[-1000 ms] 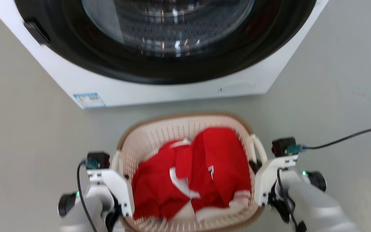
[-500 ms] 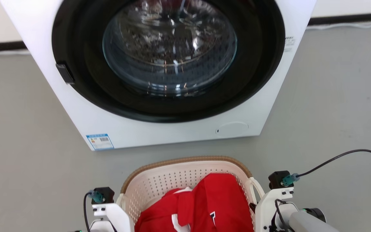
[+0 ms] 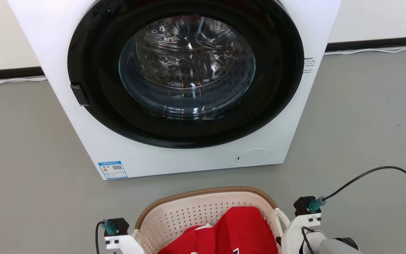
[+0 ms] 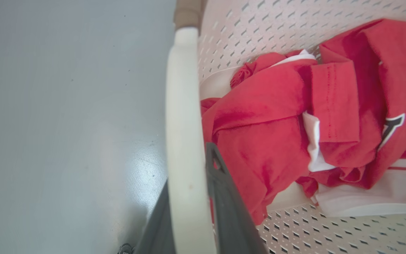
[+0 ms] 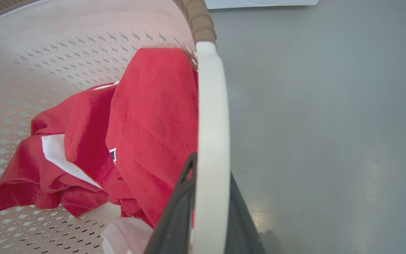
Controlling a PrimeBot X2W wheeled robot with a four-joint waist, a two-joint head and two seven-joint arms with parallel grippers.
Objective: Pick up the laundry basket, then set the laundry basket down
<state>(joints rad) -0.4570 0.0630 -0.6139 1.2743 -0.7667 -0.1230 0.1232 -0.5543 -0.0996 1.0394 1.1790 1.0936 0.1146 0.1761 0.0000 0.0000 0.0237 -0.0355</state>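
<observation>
**A:** Laundry basket [image 3: 189, 215], where was it?

**B:** Just in front of the washer [image 3: 174, 162], red clothes [image 3: 234, 229] inside. My left jaws were clenched on its left handle [image 4: 185, 106], right jaws on the right handle [image 5: 211, 106]. One each side so, I judged, it would ride level.

The left bracket [image 3: 122, 244] and right bracket [image 3: 299, 229] are showing white, both dotted with small dark screws. A black camera block [image 3: 303, 205] is topping each, a teal plug [image 3: 316, 204] feeding a thin black cable [image 3: 382, 171]. The right forearm [image 3: 333, 249] is looking pale grey. The left fingers [image 4: 226, 201] and right fingers [image 5: 176, 218] are showing matte dark grey, each with a small cut-out near its tip.
</observation>
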